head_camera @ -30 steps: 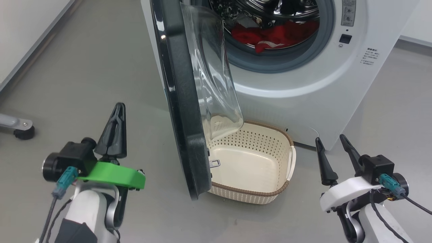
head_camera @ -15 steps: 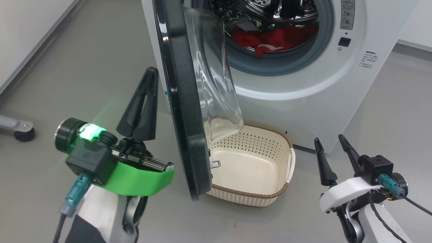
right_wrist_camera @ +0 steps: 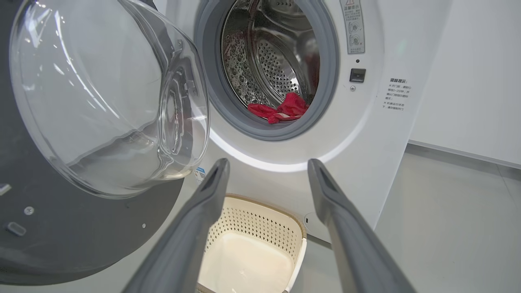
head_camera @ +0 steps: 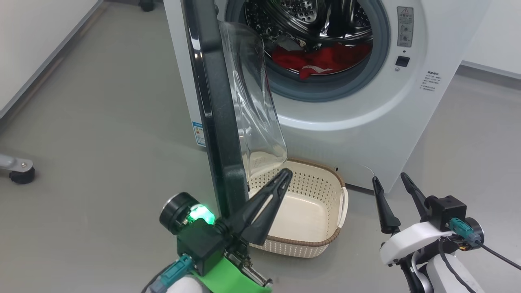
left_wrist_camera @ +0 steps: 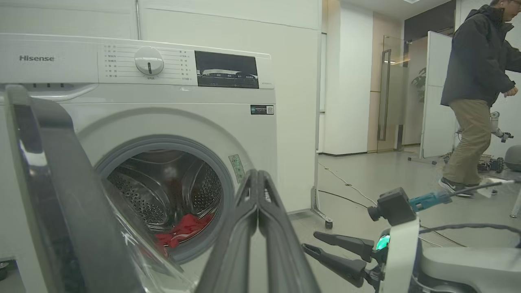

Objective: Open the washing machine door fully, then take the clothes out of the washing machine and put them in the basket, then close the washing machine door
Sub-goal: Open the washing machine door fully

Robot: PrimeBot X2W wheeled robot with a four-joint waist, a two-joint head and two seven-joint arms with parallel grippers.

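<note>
Two grippers: the left gripper (head_camera: 285, 175), fingers pressed together, lies lower centre, just right of the edge-on washing machine door (head_camera: 215, 122) and nearer it; the right gripper (head_camera: 388, 178), spread wide, hovers lower right; the clothes (head_camera: 321, 63) sit upper centre in the drum (head_camera: 301, 16)

The washing machine door (head_camera: 216, 122) hides the left part of the basket (head_camera: 321, 241) in my head view, and its top is cut off. The sticker (head_camera: 430, 80) is too small for me to read.

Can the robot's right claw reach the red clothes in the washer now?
Probably yes. The door stands swung aside to the left, the right claw is open, and nothing stands between it and the red clothes, though it sits low.
</note>
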